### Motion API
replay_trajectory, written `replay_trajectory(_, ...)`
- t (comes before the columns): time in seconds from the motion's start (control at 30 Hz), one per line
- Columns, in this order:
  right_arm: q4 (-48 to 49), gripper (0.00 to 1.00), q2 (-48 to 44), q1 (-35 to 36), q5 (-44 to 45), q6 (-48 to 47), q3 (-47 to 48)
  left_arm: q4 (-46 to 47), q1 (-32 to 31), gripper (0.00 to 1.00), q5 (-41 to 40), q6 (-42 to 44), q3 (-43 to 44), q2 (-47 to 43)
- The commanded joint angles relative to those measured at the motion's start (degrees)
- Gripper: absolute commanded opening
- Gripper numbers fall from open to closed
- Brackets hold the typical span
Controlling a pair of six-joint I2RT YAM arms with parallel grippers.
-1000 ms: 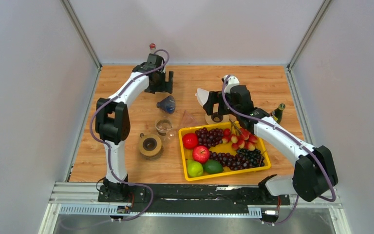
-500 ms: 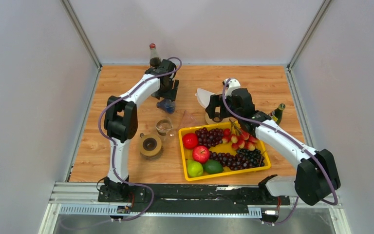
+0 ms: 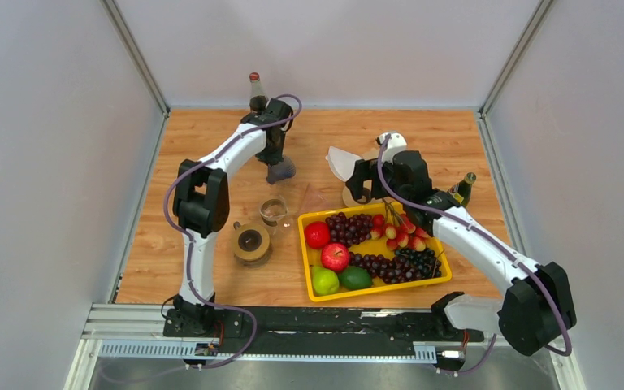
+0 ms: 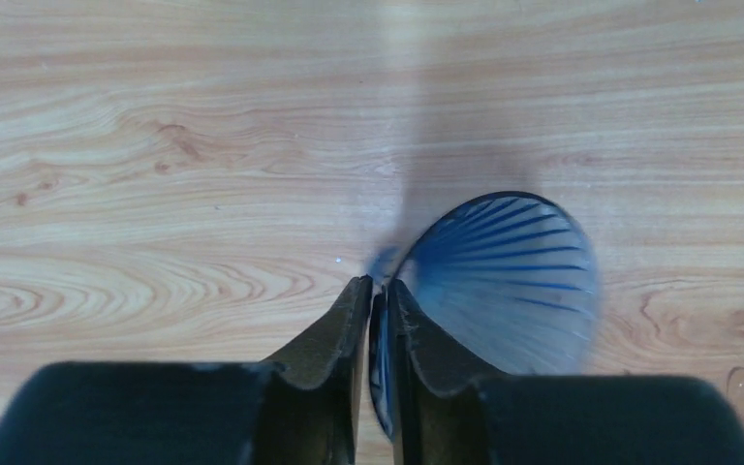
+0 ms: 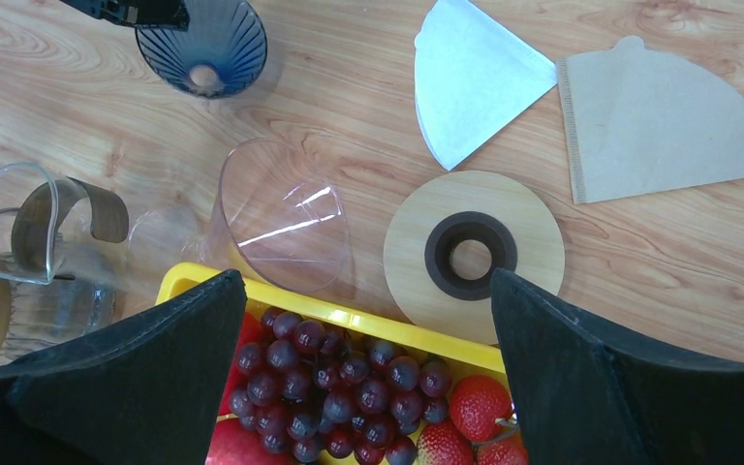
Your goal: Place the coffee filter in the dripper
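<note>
The blue ribbed dripper [image 4: 509,281] stands on the wooden table at the back left [image 3: 281,171], its mouth up in the right wrist view [image 5: 203,44]. My left gripper [image 4: 378,283] is shut on its rim, one finger inside the wall and one outside. A white coffee filter [image 5: 475,77] lies flat on the table beside a brown one [image 5: 659,121]; the white one also shows from above [image 3: 340,161]. My right gripper [image 5: 363,281] hangs open and empty over the far rim of the fruit tray, near the filters.
A clear plastic cone [image 5: 286,218] lies next to a wooden disc with a hole [image 5: 473,254]. A glass carafe [image 3: 274,211] and a wooden ring [image 3: 250,241] sit left of the yellow tray [image 3: 305,256] of fruit. Bottles stand at the back [image 3: 256,91] and right [image 3: 465,188].
My left gripper came down from the back onto the blue dripper and its jaws closed on the rim. The right arm shifted only slightly and stayed open.
</note>
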Motion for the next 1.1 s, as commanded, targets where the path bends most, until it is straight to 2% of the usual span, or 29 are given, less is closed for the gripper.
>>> replay_trajectory(0.0, 1.1, 1.0, -2.8, -0.3, 1.1, -0.4, -0.8, -1.2, -0.3, 0.19, 0.4, -1.7, -0.1, 0.3)
replay_trajectory(0.17, 1.2, 1.0, -4.3, -0.3, 1.4, 0.0, -1.3, -0.8, -0.3, 0.08, -0.7, -2.8, -0.1, -1.5)
replay_trajectory(0.2, 1.1, 1.0, -4.6, -0.3, 1.6, 0.0, -1.4, -0.6, -0.3, 0.03, -0.9, -3.0, -0.1, -2.0)
replay_trajectory(0.27, 1.2, 1.0, -5.2, -0.3, 2.0, 0.1, -1.7, 0.1, -0.3, 0.0, -0.9, -3.7, -0.3, -3.1)
replay_trajectory(0.5, 1.1, 1.0, -7.9, -0.3, 5.4, 1.0, -2.9, 4.8, -0.3, 0.0, 1.9, -6.5, -2.9, -10.3)
replay_trajectory(0.73, 1.0, 1.0, -10.5, -0.6, 8.8, 4.8, -4.3, 11.4, -0.3, 0.0, 4.1, -8.6, -11.2, -22.4)
replay_trajectory(1.07, 1.0, 1.0, -9.3, -0.7, 5.4, 4.2, -3.1, 16.0, -0.3, 0.0, 8.0, -13.2, -25.5, -40.6)
